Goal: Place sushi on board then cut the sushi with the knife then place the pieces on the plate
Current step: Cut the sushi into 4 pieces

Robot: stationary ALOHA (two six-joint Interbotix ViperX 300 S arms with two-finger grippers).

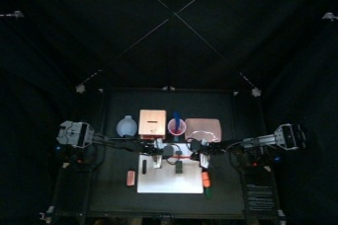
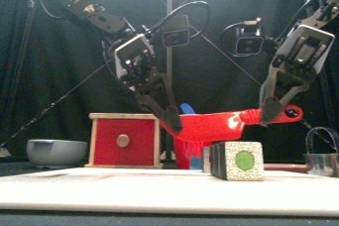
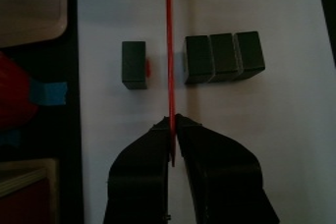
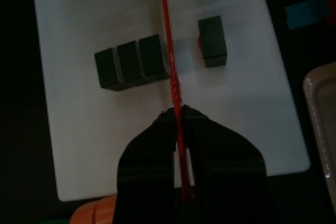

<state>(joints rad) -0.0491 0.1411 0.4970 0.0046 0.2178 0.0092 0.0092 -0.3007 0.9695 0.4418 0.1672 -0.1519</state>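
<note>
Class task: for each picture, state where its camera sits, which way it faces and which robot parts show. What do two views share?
Top: high above, looking down on the white board; both arms show.
Front: low at the front, looking level at the sushi; both arms show.
Left wrist: on left arm, facing the board; left pincer shut on the red knife.
Right wrist: on right arm, facing the board; right pincer grips it too.
Shared: both wrist views show that knife.
</note>
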